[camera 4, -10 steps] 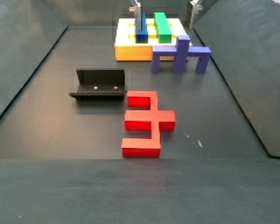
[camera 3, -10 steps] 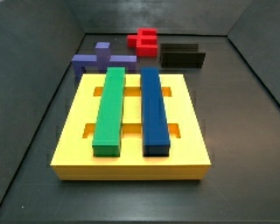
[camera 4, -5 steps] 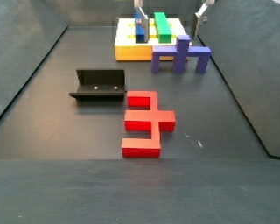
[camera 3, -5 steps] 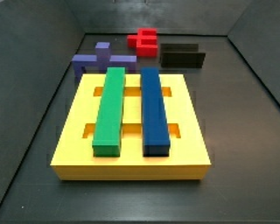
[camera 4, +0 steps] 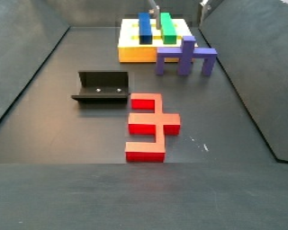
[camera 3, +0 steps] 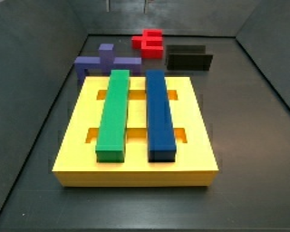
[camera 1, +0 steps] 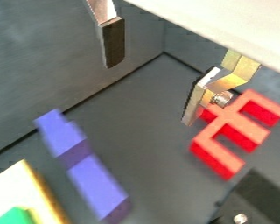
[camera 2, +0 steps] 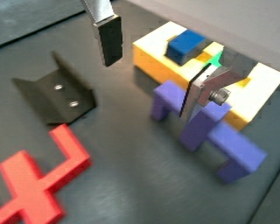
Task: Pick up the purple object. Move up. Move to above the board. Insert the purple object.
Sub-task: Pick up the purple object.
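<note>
The purple object [camera 3: 108, 62] is a cross-shaped block on legs. It stands on the floor just behind the yellow board [camera 3: 75, 154] and also shows in the side view [camera 4: 186, 57] and in both wrist views [camera 1: 81, 166] [camera 2: 201, 131]. My gripper [camera 4: 175, 7] is open and empty, high above the purple object and the board's end. In both wrist views the gripper [camera 1: 152, 87] [camera 2: 150, 87] holds nothing between its fingers. One finger [camera 2: 195, 96] lines up over the purple object. Only the fingertips [camera 3: 109, 4] show at the top edge of a side view.
A green bar [camera 3: 112, 113] and a blue bar [camera 3: 159, 113] lie across the board's slots. A red piece [camera 4: 149, 126] lies on the floor, with the dark fixture [camera 4: 102, 87] beside it. Grey walls close in the floor.
The gripper has shifted slightly above the purple object and its fingertips now show at the top edge of a side view. No piece has moved.
</note>
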